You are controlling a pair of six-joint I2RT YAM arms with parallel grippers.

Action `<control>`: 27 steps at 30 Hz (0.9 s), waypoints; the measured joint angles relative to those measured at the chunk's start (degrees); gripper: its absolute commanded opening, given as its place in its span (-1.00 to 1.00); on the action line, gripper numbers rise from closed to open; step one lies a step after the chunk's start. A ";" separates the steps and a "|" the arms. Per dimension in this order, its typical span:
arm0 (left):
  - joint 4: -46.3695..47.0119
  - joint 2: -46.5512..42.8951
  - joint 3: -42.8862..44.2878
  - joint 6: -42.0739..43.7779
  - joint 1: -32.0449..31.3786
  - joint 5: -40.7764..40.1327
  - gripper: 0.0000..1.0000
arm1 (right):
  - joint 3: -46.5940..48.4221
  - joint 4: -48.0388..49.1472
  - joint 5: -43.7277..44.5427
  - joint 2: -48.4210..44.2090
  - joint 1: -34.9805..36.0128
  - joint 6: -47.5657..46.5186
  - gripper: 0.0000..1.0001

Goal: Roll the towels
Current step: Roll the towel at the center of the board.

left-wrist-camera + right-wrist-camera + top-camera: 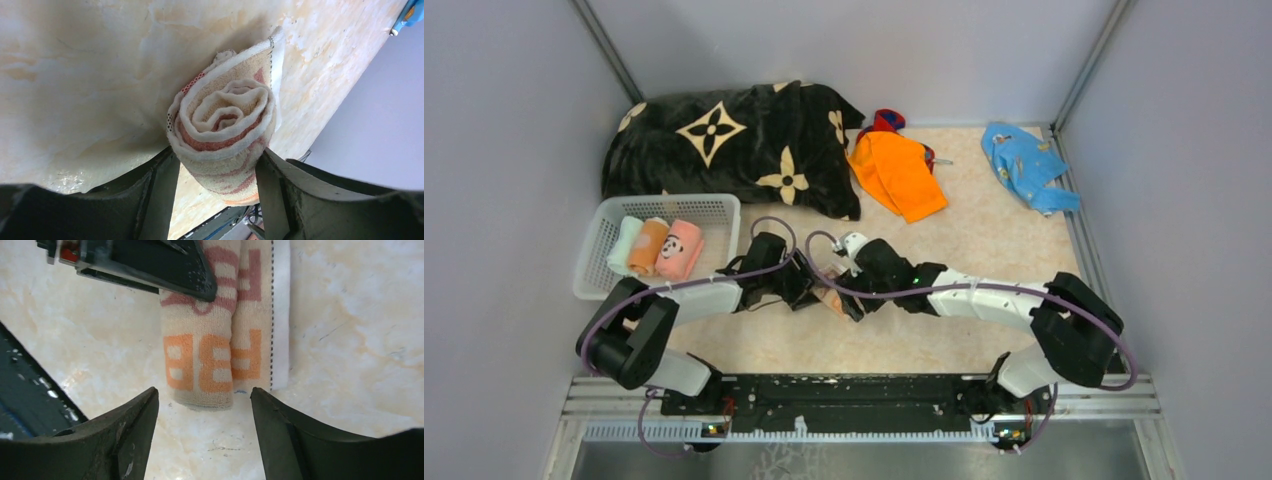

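We see both arms meet mid-table (pixel 984 240) over one rolled towel (pixel 225 120), beige w/ orange and red lettering, lying on the marble-look top. L gripper (pixel 216 156) is clamped on it, w/ a finger pressed to each side of the spiral end. R gripper (pixel 204 392) has its jaws spread wide and holds nothing; the roll's other end lies just ahead of its tips, not touching. At left a white basket (pixel 686 203) holds 3 rolls side by side: pale green roll (pixel 624 245), orange roll (pixel 648 246), pink panda roll (pixel 680 250). At rear centre an orange towel (pixel 899 172) lies loose, w/ a red-and-teal towel (pixel 886 120) bunched behind it, touching. A blue cloth (pixel 1027 165) sits crumpled rear right, and a black blanket (pixel 734 145) w/ beige flowers lies behind the basket.
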 measured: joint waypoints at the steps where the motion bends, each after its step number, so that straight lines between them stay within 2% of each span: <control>1: -0.15 0.11 0.17 0.09 -0.11 -0.11 0.26 | 0.83 -0.79 3.30 -0.24 1.68 -1.18 0.35; 6: -0.55 0.17 0.44 0.11 -0.37 -0.55 0.26 | 3.76 -1.84 15.80 0.04 10.60 -7.28 0.32; 11: -1.01 0.20 0.70 0.13 -0.46 -0.72 0.26 | 5.73 0.24 21.90 4.85 15.85 -12.28 0.25; 21: -1.40 0.17 0.96 0.33 -0.48 -1.31 0.28 | 6.73 3.02 27.74 15.34 16.22 -17.70 -0.01; 27: -1.55 -0.46 0.98 1.01 -0.48 -1.86 0.35 | 9.11 2.95 29.62 18.32 15.72 -18.43 -0.31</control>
